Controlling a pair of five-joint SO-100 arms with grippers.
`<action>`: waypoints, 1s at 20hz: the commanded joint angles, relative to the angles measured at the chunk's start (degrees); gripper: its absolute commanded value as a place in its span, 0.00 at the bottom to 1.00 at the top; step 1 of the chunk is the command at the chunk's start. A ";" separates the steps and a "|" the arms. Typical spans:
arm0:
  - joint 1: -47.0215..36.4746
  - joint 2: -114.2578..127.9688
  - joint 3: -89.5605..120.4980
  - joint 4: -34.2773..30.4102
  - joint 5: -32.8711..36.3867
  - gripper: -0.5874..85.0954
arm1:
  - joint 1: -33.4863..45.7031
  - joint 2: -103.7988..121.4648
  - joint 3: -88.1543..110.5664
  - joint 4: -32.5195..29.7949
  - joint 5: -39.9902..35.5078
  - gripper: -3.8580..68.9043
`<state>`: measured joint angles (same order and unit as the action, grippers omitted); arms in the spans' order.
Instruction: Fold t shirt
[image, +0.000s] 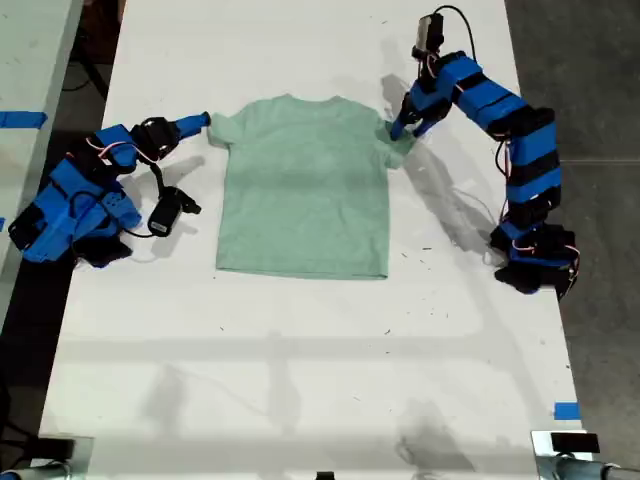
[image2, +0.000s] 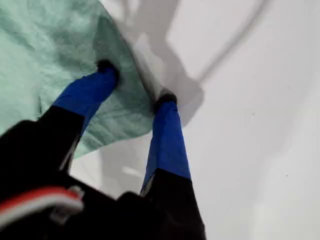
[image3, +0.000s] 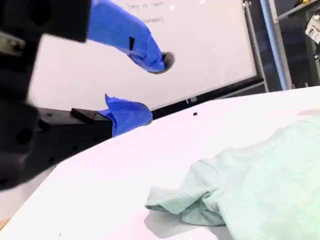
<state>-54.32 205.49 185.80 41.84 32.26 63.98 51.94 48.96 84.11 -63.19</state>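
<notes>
First gripper: my first gripper is spread, one finger on the shirt sleeve, the other touching bare table just past the hem.
Second gripper: my second gripper is spread, holding nothing, tips near the other sleeve, which lies crumpled.
Room: bare white table beyond both grippers.
Arms: first arched high over the table; second low, reaching sideways.
Shirt: pale mint, flat between the grippers, neck away from the exterior camera.

T shirt cut off by first wrist view's edge; sleeve underside hidden beneath bunched cloth.
</notes>
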 joint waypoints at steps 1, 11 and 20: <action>-1.05 0.53 1.49 -0.62 -0.79 0.15 | -2.29 -1.05 0.00 -2.02 -0.79 0.05; -1.67 0.53 1.49 -0.35 -0.88 0.15 | -30.06 25.14 -0.70 0.44 4.57 0.05; -1.85 0.53 1.49 0.00 -0.88 0.16 | -39.55 15.56 -3.96 -6.94 1.23 0.43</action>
<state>-55.20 205.49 185.80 41.84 32.26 25.14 63.90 49.83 77.87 -60.21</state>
